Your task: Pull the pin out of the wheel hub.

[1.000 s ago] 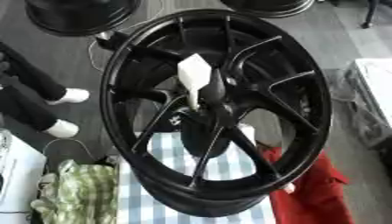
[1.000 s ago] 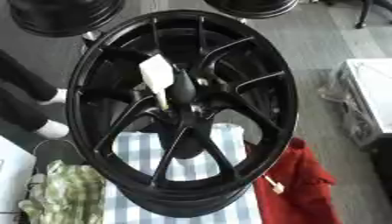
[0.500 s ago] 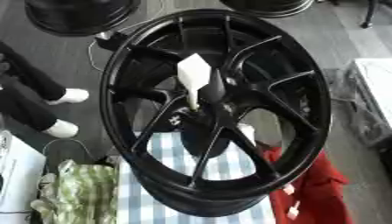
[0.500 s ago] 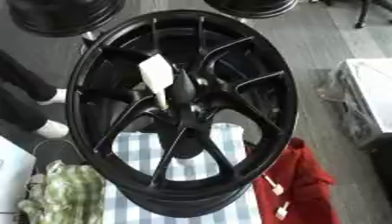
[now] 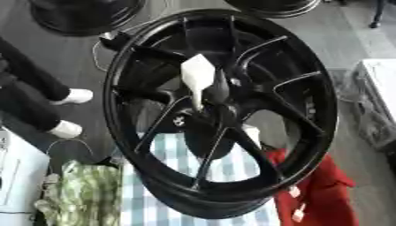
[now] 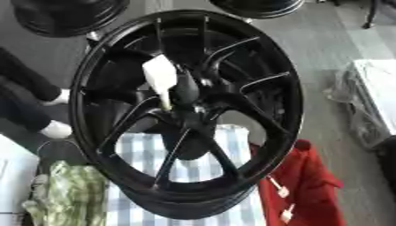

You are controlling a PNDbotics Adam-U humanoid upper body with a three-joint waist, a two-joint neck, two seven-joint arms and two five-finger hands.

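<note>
Sticking out of the hub [image 5: 220, 115] at the middle of the wheel [image 5: 224, 110]: a pin [image 5: 198, 79], white, wide and angular at the top, narrowing to a point down where it is meeting the hub. Leaning slightly, tip buried among the black spokes. Sitting still seated, not yet out.

Lying nearly flat, face up, filling most of both views, rim resting on a blue-and-white checked cloth [image 5: 166, 207]. Lying beside that on the left, a green patterned cloth [image 5: 81, 198]; on the right, a red cloth [image 6: 306, 185] with small white pins. Showing at the far edge, parts of two more black wheels [image 5: 85, 15] on the grey floor. Standing at the left, dark trouser legs and white shoes [image 5: 74, 95] of a person, well apart from the wheel.

Showing in neither view: either robot hand, so not possible to say whether released, clenched or grasping anything.
</note>
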